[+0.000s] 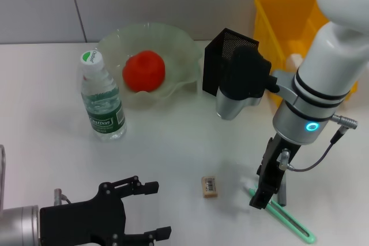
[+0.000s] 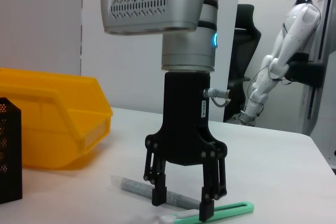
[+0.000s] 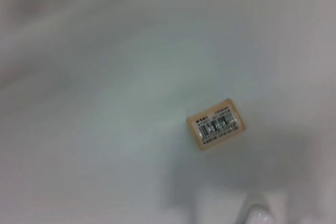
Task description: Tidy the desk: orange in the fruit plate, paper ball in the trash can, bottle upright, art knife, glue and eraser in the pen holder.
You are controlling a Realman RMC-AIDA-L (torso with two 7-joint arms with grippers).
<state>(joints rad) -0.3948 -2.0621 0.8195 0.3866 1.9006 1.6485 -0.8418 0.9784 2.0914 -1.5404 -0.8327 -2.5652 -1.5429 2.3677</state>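
The right gripper (image 2: 184,205) is held low over the glue (image 2: 152,191) and art knife (image 2: 223,211) — fingers apart — while the left gripper (image 1: 141,211) is parked open.

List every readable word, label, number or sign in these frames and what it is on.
Bottle label: white brand word on green, too small to read with certainty.
Bottle cap: green print, unreadable.
Eraser: barcode sticker with small print, blurred, unreadable.
Nothing else carries text.
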